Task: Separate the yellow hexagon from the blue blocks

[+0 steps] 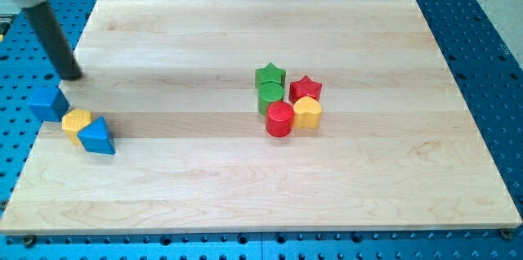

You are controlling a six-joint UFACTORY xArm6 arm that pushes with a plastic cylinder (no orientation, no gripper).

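Observation:
The yellow hexagon (pixel 76 123) lies near the board's left edge. A blue triangle (pixel 97 136) touches it on its lower right. A second blue block (pixel 49 102) sits just to its upper left, at the board's left edge, close to or touching it. My tip (pixel 73 76) is at the end of the dark rod that slants in from the view's top left. It stands just above and right of the upper blue block, a short gap away, and above the yellow hexagon.
A cluster stands at the middle of the wooden board (pixel 261 195): a green star (pixel 270 75), a green cylinder (pixel 271 94), a red star (pixel 306 88), a red cylinder (pixel 279 118) and a yellow heart (pixel 307 113). Blue perforated table surrounds the board.

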